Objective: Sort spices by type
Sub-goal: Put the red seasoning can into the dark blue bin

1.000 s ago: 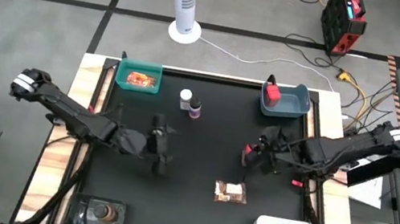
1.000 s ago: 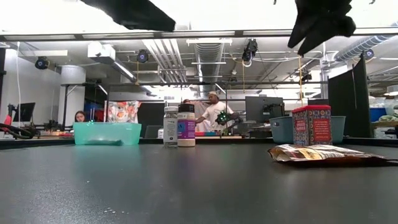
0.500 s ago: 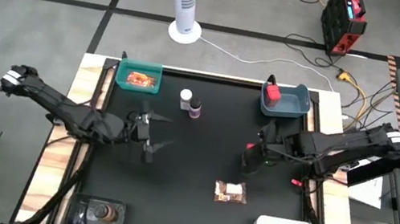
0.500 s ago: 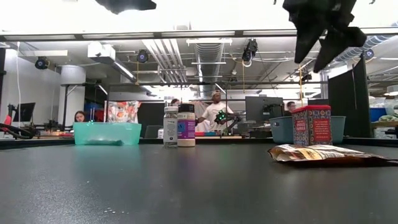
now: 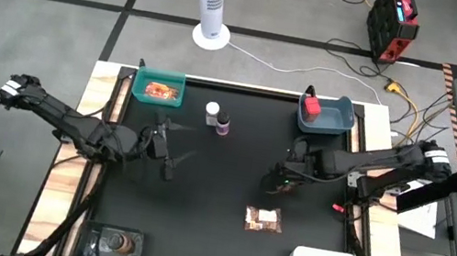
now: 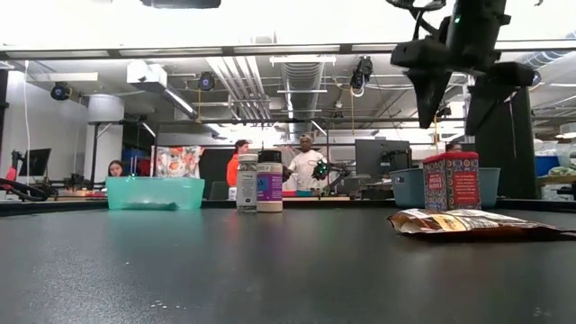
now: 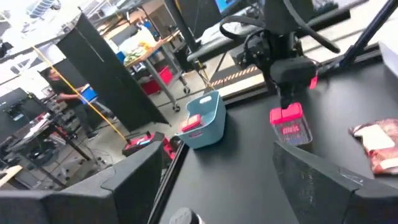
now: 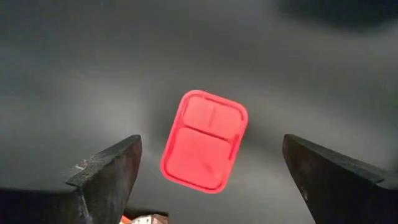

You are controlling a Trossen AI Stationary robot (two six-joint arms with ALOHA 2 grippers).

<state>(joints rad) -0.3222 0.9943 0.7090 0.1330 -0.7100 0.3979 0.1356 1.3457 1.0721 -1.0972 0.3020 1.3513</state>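
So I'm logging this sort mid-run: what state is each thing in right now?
Right pincer: open, above red box.
Left pincer: open, empty.
Red box: upright on table, lid shut.
Second red box: in blue-grey bin.
Brown packet: flat on table.
Two bottles: upright, capped.

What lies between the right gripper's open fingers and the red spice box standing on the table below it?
Nothing. In the right wrist view the right gripper looks straight down on the red spice box, with only empty air between; its fingers stand wide on either side.
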